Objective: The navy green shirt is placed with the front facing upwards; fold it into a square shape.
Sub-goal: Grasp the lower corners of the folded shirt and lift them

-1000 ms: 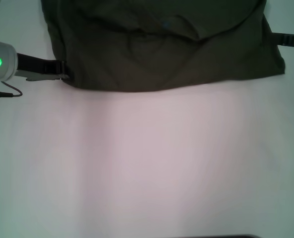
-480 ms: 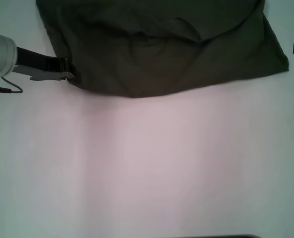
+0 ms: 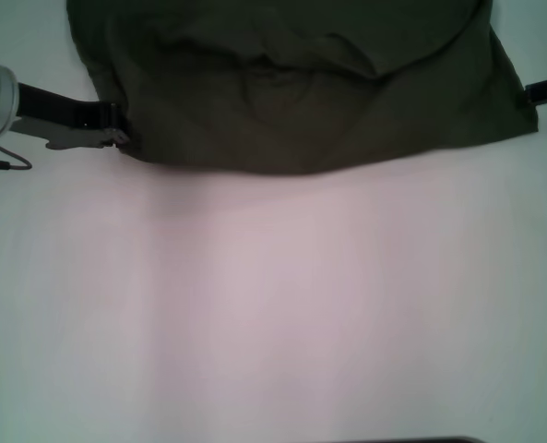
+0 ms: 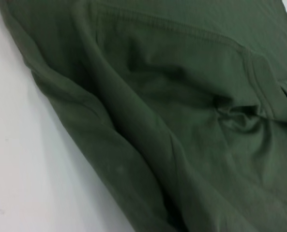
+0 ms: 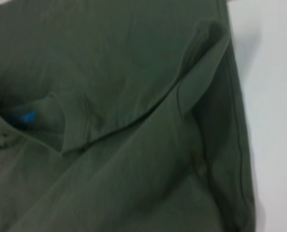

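Table white, bare; shirt bunched at far edge.

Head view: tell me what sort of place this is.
Probably a lab bench set up for garment folding, not a home. A plain white tabletop holds only a dark olive-green cotton shirt, with the left gripper at one edge and the right gripper at the other.

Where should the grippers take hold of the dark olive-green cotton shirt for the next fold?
Probably the dark olive-green cotton shirt at its two near corners, each gripper coming in low from its own side: left gripper, right gripper. The cloth is bunched, and its layered edges jut out there.
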Controlling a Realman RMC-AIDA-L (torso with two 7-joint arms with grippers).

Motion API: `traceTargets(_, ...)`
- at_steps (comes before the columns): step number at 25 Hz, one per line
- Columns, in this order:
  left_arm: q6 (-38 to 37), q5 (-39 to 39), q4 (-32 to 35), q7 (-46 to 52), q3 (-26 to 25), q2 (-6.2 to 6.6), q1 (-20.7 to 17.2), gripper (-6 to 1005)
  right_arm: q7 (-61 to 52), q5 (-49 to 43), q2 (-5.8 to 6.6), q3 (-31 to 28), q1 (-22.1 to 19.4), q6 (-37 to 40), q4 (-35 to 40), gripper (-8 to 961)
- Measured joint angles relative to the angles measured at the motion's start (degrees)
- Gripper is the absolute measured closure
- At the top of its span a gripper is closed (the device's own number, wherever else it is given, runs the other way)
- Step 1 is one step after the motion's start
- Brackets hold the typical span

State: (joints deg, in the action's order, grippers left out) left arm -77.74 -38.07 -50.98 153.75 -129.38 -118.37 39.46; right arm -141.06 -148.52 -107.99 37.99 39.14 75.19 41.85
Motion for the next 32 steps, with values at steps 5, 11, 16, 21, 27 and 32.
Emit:
traceTargets(5,0.2,0.0,0.1,0.0,-0.1,-0.11,-0.1,974,0.3,0.1,-0.54,0.1,0.6,-2.1,-2.4,54)
traceTargets(11,0.3,-0.1,0.1,0.0,-0.1,-0.32,0.2,974,2.6,0.1,-1.88,0.6,0.7,-5.0,-3.1,54)
traceTargets(16,0.6,-0.1,0.1,-0.1,-0.1,-0.43,0.2,975,4.6,0.1,-2.27,0.6,0.6,-6.3,-2.8,54)
traceTargets(21,0.9,-0.1,0.1,-0.1,-0.1,-0.66,0.1,975,6.1,0.1,-2.48,0.6,0.7,-7.4,-3.2,54)
traceTargets(27,1.0,-0.1,0.1,-0.1,-0.1,-0.70,0.2,975,6.6,0.0,-3.19,0.6,0.4,-9.2,-3.3,54)
traceTargets(32,1.1,-0.1,0.1,0.0,-0.1,-0.79,0.2,975,7.2,0.0,-3.42,0.6,0.5,-10.3,-4.6,53)
